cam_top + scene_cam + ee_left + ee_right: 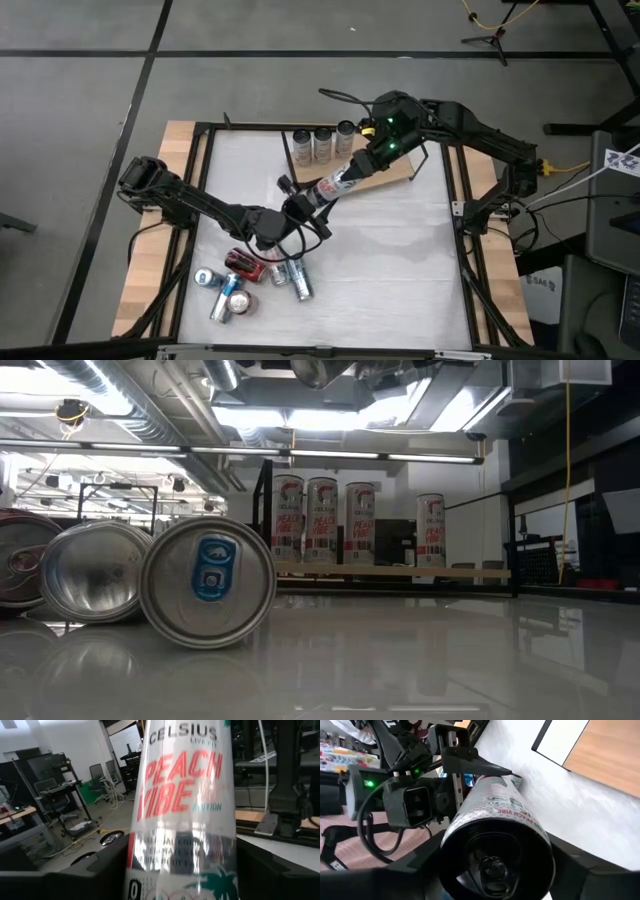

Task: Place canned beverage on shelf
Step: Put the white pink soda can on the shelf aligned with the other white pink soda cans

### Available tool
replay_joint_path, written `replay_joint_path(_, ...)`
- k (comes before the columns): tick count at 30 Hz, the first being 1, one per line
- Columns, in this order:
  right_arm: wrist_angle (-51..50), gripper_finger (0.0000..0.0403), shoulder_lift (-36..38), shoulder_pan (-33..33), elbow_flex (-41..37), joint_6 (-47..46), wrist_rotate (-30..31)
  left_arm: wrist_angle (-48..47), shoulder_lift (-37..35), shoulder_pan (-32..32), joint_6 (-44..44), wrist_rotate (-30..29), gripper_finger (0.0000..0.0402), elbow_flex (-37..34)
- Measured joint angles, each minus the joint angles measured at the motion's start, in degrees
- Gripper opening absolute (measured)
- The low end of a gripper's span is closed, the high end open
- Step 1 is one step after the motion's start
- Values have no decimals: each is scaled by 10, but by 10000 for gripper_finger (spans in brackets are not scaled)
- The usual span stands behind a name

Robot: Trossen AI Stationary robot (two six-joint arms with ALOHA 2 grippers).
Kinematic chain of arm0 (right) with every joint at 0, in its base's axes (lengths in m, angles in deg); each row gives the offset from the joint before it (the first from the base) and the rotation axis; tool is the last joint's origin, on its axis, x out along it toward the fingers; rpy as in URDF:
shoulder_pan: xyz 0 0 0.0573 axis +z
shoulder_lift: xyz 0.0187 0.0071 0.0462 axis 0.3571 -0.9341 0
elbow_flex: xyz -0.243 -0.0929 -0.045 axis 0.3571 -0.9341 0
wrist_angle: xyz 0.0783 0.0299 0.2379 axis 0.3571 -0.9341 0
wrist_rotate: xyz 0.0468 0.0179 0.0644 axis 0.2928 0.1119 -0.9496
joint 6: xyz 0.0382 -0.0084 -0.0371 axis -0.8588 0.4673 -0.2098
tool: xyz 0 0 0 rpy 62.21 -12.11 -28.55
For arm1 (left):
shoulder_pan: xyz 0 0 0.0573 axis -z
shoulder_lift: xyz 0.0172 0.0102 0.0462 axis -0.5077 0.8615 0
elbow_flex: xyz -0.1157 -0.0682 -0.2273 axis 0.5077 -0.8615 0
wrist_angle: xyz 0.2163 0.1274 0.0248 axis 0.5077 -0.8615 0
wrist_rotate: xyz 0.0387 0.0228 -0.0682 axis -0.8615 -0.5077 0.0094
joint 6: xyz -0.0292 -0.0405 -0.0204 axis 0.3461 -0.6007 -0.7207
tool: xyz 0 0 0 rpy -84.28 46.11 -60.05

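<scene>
Left hand (308, 203), white peach-lettered can (335, 184)

The can (335, 184) spans the whole gap between the left gripper (305, 200) and the right gripper (362, 163), both clamped on it. Beyond the right jaws, four upright cans (322, 143) stand on the shelf (395, 172); bare board stays free beside them. Behind the left jaws, loose cans (240, 282) clutter the table (400, 270).

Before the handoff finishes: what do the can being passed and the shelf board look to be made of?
The tall white Peach Vibe can, held between the left gripper and right gripper, looks like glossy printed aluminium; its end shows a black lid. The light-brown shelf board looks like matte wood with visible grain.
</scene>
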Motion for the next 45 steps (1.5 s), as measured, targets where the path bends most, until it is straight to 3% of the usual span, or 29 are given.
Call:
replay_joint_path(20, -25, 248, -1, 0, 0, 83, 20, -4, 0, 1, -1, 1, 289, 1)
replay_joint_path(31, -109, 249, 0, 0, 0, 149, 93, -6, 0, 1, 0, -1, 289, 1)
replay_joint_path(35, -146, 249, 0, -6, 0, 196, 132, -6, 0, 1, 0, -1, 289, 1)
replay_joint_path(40, -182, 249, 0, -37, 0, 274, 136, -6, 0, 1, 0, -1, 289, 1)
replay_joint_path(45, -210, 250, 0, -89, 0, 417, 136, -6, 0, 0, -1, -1, 289, 1)
